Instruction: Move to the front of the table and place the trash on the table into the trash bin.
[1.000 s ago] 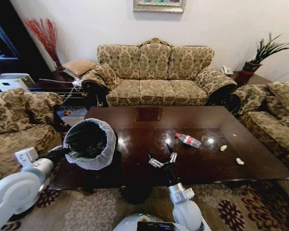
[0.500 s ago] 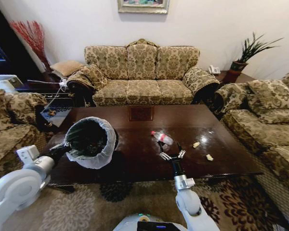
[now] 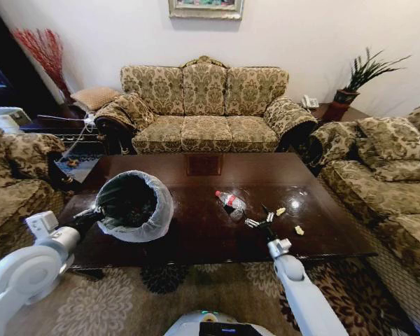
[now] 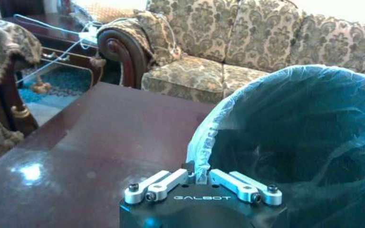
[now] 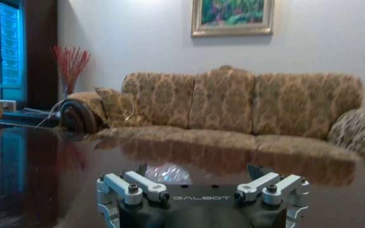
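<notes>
The left gripper [image 4: 198,183] is pinched on the rim of the bin [image 3: 134,206], holding it over the coffee table [image 3: 196,238] to catch trash, while the right gripper [image 3: 260,218], fingers wide apart and empty, sits low beside the bottle [image 3: 230,202], near the paper bits [image 3: 298,229].

A patterned three-seat sofa [image 3: 204,105] is set against a pale wall beneath a framed picture [image 3: 205,8]. Matching armchairs [image 3: 386,168] are placed at both sides. A floral carpet [image 3: 112,301] is laid underfoot.
</notes>
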Robot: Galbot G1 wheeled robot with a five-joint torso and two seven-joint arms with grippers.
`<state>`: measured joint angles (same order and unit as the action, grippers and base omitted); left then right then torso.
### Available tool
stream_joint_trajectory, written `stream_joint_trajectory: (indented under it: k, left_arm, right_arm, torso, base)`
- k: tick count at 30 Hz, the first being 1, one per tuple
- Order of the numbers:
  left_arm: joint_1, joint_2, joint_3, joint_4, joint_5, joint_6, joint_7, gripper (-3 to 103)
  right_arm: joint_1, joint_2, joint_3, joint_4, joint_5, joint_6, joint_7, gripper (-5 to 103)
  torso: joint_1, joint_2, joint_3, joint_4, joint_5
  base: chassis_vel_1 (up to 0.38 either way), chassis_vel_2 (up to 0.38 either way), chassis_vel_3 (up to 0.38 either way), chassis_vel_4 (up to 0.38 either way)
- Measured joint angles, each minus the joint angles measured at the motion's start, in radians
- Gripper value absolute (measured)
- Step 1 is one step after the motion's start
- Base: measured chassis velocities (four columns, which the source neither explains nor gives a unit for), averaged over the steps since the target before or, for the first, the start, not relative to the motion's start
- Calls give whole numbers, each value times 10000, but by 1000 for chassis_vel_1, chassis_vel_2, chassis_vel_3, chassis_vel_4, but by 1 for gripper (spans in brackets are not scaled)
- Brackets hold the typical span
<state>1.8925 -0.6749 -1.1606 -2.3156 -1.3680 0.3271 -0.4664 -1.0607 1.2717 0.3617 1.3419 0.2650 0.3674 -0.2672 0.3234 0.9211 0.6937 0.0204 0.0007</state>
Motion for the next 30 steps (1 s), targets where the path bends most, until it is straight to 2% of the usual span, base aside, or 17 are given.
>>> stream_joint_trajectory:
  k: [3,4,6,10,12,14,15,18,19,21,24,26,30]
  left_arm:
    - [16,-51,56,5,92,-256,137,0]
    - [33,-71,56,5,148,-308,194,0]
    - [50,-75,51,1,166,-332,210,0]
    - [64,-38,33,5,181,-418,270,0]
    - [63,-64,34,7,188,-434,289,0]
    - [74,-101,45,13,210,-450,323,0]
    - [74,-101,45,13,210,-450,323,0]
    - [67,-80,65,76,241,-454,348,0]
    - [67,-80,65,76,241,-454,348,0]
    - [46,-134,118,97,286,-461,375,0]
    - [53,-202,156,129,349,-469,429,0]
    - [73,-218,159,252,419,-512,470,0]
    - [168,-125,50,312,435,-521,470,0]
  right_arm:
    - [305,118,-315,-335,-52,-192,68,100]
    - [417,172,-482,-487,-30,-295,84,103]
    - [486,186,-609,-581,15,-357,61,100]
    - [640,308,-790,-821,82,-381,30,80]
    - [657,329,-791,-848,74,-381,46,80]
    - [665,341,-803,-863,64,-366,98,70]
    - [665,341,-803,-863,64,-366,98,70]
    - [629,330,-806,-852,29,-339,143,53]
    - [629,330,-806,-852,29,-339,143,53]
    - [586,336,-802,-846,-58,-299,167,42]
    - [550,342,-820,-845,-93,-271,168,37]
    - [500,372,-835,-802,-123,-255,180,27]
    - [359,382,-814,-491,-119,-211,263,19]
  torso:
    - [1,0,0,-3,-9]
    - [1,0,0,-3,-6]
    - [0,0,0,-1,-5]
    - [-1,0,0,1,-7]
    - [-1,0,-1,0,-7]
    - [-1,0,-1,0,-6]
    - [-1,0,-1,0,-6]
    - [-1,1,-1,-1,-7]
    - [-1,1,-1,-1,-7]
    - [-1,1,-1,0,-8]
    - [-1,0,-1,0,-8]
    - [-1,1,-1,-1,-7]
    - [-1,0,-1,1,-8]
  base:
    - [0,0,0,0]
    - [0,0,0,0]
    - [0,0,0,0]
    - [0,0,0,0]
    - [0,0,0,0]
    - [0,0,0,0]
    - [0,0,0,0]
    - [0,0,0,0]
    - [0,0,0,0]
    - [0,0,0,0]
    - [0,0,0,0]
    - [0,0,0,0]
    - [0,0,0,0]
